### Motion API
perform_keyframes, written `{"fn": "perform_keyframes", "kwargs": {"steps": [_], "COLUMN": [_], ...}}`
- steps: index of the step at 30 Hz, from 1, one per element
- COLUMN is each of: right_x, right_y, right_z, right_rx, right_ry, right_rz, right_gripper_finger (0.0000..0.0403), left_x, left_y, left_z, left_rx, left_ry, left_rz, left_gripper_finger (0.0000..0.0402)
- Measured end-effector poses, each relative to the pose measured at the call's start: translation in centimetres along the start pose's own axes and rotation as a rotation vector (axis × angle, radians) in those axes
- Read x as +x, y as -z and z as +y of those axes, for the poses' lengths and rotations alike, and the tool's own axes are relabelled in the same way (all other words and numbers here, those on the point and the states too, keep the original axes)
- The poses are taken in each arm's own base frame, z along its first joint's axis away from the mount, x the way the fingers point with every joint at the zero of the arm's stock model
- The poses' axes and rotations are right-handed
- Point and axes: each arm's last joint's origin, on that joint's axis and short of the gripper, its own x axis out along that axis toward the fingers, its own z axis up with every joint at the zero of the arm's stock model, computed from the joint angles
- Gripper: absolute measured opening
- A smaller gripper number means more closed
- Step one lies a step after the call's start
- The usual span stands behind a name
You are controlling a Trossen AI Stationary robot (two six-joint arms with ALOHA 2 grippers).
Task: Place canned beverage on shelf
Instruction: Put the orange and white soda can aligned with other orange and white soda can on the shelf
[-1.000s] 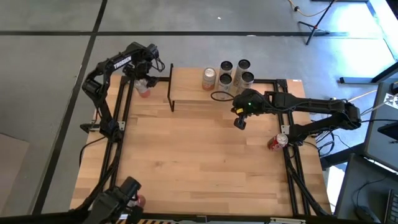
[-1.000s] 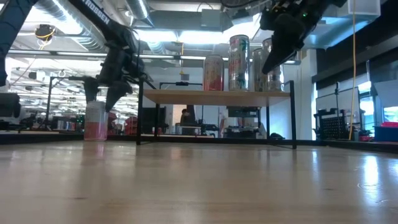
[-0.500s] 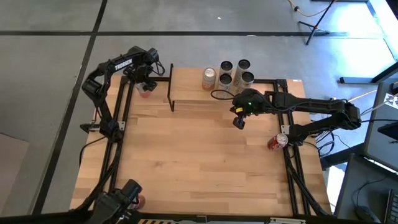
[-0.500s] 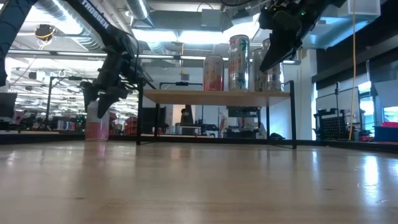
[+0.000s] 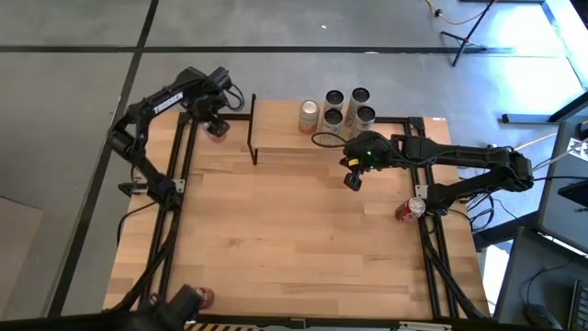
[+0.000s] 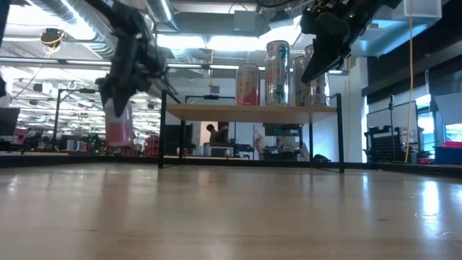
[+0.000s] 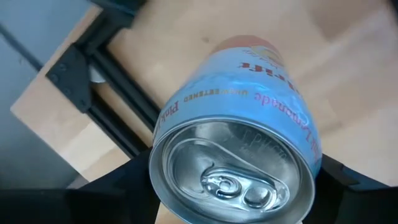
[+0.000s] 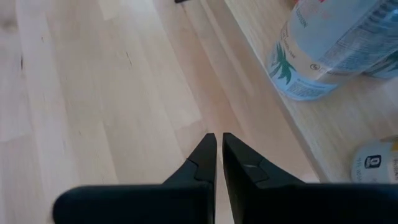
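Left gripper (image 5: 215, 118) mostly hidden behind pink can (image 7: 239, 158) – clamped between its jaws, lifted beside shelf (image 6: 251, 112). Right gripper (image 8: 217, 155) pressed together, empty.

The place is a robotics lab or a workshop, inside a large open hall. The low view shows a high ceiling with bare ventilation ducts (image 6: 72, 18) and long strip lights (image 6: 216, 43). Behind the wooden table (image 6: 231, 209) there are more workbenches, monitors (image 6: 453, 133) and metal stands. A person (image 6: 214, 133) sits far in the background. In the high view the table stands on a grey concrete floor (image 5: 73, 138) with dark lines, and a tripod (image 5: 469, 37) and cables lie at the side.
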Motion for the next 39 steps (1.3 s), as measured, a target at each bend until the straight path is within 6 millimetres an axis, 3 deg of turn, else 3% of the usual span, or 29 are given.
{"fn": "perform_keyframes", "kwargs": {"steps": [10,18,28,31,39], "right_x": [0.0,-0.1,-1.1,-1.3,-2.1], "right_y": [0.0,0.1,1.3,2.5,7.0], "right_z": [0.1,0.7,6.0,7.7,11.9], "right_rx": [0.083,0.199,0.037,0.006,-0.014], "right_ry": [-0.027,-0.145,-0.243,-0.276,-0.358], "right_rz": [0.007,0.036,0.05,0.084,0.226], "right_gripper_finger": [0.0017,0.0017,0.0017,0.0017,0.0017], "left_x": [-5.1,-7.5,-8.6,-8.2,-7.5], "left_y": [4.8,8.3,11.7,12.3,13.1], "left_z": [-5.0,-11.0,-19.7,-22.9,-32.2], "left_rx": [0.262,0.521,0.75,0.812,0.94], "left_ry": [0.054,0.095,0.17,0.201,0.176], "left_rz": [-0.117,-0.231,-0.426,-0.462,-0.366], "left_gripper_finger": [0.0262,0.0262,0.0265,0.0266,0.0267]}}
